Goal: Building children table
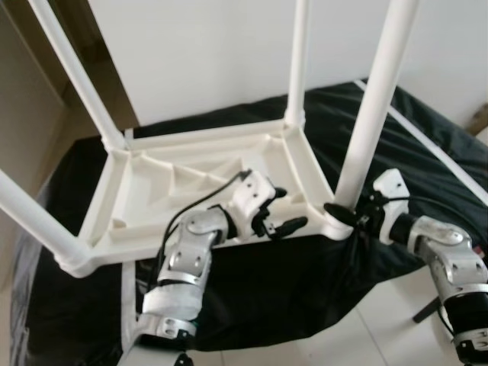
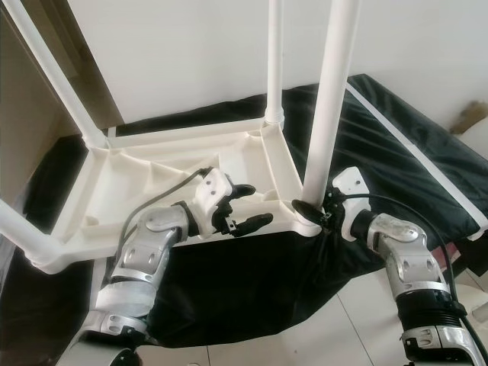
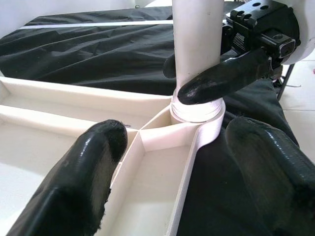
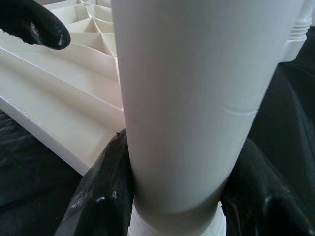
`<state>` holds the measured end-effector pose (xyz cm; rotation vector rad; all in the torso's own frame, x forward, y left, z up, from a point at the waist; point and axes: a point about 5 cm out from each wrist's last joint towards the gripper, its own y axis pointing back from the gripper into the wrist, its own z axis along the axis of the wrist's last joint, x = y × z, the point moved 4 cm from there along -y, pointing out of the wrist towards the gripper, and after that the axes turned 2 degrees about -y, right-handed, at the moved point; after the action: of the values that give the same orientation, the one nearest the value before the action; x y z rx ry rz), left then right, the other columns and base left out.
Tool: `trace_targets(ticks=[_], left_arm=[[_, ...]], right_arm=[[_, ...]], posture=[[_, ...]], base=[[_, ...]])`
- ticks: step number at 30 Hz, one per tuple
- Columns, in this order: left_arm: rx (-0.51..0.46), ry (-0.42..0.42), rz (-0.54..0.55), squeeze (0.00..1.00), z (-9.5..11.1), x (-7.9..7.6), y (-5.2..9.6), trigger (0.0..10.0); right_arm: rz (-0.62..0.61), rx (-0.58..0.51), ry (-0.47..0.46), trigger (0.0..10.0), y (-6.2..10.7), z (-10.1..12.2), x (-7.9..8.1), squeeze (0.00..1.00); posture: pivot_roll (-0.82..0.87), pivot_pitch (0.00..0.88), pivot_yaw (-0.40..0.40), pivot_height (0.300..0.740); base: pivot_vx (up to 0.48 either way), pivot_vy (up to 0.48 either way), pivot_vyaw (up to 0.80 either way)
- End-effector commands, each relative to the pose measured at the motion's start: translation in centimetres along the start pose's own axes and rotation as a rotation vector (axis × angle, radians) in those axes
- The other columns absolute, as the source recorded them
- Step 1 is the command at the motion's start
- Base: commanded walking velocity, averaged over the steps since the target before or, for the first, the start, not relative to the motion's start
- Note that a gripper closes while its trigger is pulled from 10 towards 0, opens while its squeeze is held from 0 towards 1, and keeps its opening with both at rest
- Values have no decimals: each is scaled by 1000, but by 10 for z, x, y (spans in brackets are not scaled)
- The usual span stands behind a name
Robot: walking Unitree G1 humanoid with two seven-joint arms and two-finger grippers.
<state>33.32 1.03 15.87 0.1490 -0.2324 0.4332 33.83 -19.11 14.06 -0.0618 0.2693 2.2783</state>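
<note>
Left eye view: an upturned white moulded-plastic children's table [image 1: 191, 183] lies at centre frame on a black plastic sheet [image 1: 427, 152], its ribbed underside facing up and 4 white tubular legs rising toward the frame's top edge. The right gripper [image 1: 347, 215], at lower right, has its jaws pinched on the near-right white tubular leg [image 1: 374, 107] just above the corner socket. The left gripper [image 1: 278, 213], at lower centre, hovers over the table's near rim with jaws spread, holding nothing.

Right eye view: the same scene, with the left gripper's 2 black fingers [image 2: 255, 223] parted just beside the near-right corner and the right gripper tight against the leg's base. A white wall fills the upper frame; pale floor shows at lower right.

Left wrist view: the spread left fingers frame the white corner socket [image 3: 197, 110] at upper centre, where the leg enters its collar; the right gripper's black finger crosses the leg there.

Right wrist view: the leg fills the centre, both black fingers pressed to its sides low in the frame, with the table's ribbed underside at upper left.

The thin-walled plastic looks light and stiff but smooth, so likely slippery under the black pads. The leg seems best taken low, near the collar, where a push or twist carries into the socket; the table itself looks easiest to steady by its rim or a rib beside that corner.
</note>
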Motion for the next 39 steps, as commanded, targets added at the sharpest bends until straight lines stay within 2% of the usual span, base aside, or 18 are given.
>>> trace_targets(ticks=[1, 5, 6, 9, 10, 11, 14, 16, 18, 21, 27, 32, 33, 34, 35, 36, 37, 39], left_arm=[[14, -3, 235, 0, 0, 22, 4, 10000], [11, -4, 220, 0, 1, 21, 1, 10000], [10, -4, 214, 0, 1, 20, 0, 10000], [9, -2, 210, 0, 1, 20, -1, 10000], [8, 0, 203, 0, 1, 18, -2, 10000], [8, 0, 203, 0, 1, 18, -2, 10000], [8, 2, 197, 0, 1, 16, -3, 10000], [8, 2, 197, 0, 1, 16, -3, 10000], [8, 1, 196, 0, 1, 17, -3, 10000], [8, 1, 197, 0, 1, 17, -3, 10000], [8, 0, 195, 0, 1, 16, -2, 10000], [7, 0, 194, 0, 1, 15, -2, 10000], [6, 0, 193, 0, 1, 15, -3, 10000], [6, 0, 193, 0, 1, 15, -3, 10000], [4, -1, 192, 0, 1, 15, -3, 10000], [4, -1, 192, 0, 1, 15, -3, 10000], [3, -2, 191, 0, 1, 15, -4, 10000], [3, -2, 191, 0, 1, 15, -4, 10000]], right_arm=[[48, 37, -19, 0, -2, -11, 7, 0], [22, 30, -50, 0, 2, -15, 11, 0], [-12, 18, -56, 471, 3, -16, 11, 0], [-47, 10, -69, 471, 4, -17, 10, 0], [-102, 5, -80, 10000, 1, -18, 9, 0], [-102, 5, -80, 10000, 1, -18, 9, 0], [-247, 17, -85, 10000, -5, -21, 5, 0], [-247, 17, -85, 10000, -5, -21, 5, 0], [-363, 18, -108, 10000, -11, -19, 7, 0], [-391, 17, -112, 10000, -13, -18, 8, 0], [-499, 9, -164, 10000, -23, -13, 24, 0], [-516, 9, -176, 10000, -24, -14, 25, 0], [-575, 12, -200, 10000, -25, -15, 25, 0], [-575, 12, -200, 10000, -25, -15, 25, 0], [-673, 18, -235, 10000, -24, -18, 23, 0], [-673, 18, -235, 10000, -24, -18, 23, 0], [-791, 16, -259, 10000, -20, -20, 20, 0], [-791, 16, -259, 10000, -20, -20, 20, 0]], posture=[[-69, 0, 93, 740], [-93, 0, 109, 740], [-97, 0, 111, 740], [-97, 0, 111, 740], [-104, 0, 115, 740], [-104, 0, 115, 740], [-103, 0, 114, 740], [-103, 0, 114, 740], [-99, 0, 109, 740], [-99, 0, 109, 740], [-97, 0, 102, 740], [-97, 0, 102, 740], [-97, 0, 98, 740], [-97, 0, 98, 740], [-98, 0, 96, 740], [-98, 0, 96, 740], [-98, 0, 89, 740], [-98, 0, 89, 740]], base=[[0, 0, 0], [0, 0, 0], [0, 0, 0], [0, 0, 0], [0, 0, 0], [0, 0, 0], [0, 0, 0], [0, 0, 0], [0, 0, 0], [0, 0, 0], [0, 0, 0], [0, 0, 0], [0, 0, 0], [0, 0, 0], [0, 0, 0], [0, 0, 0], [0, 0, 0], [0, 0, 0]])
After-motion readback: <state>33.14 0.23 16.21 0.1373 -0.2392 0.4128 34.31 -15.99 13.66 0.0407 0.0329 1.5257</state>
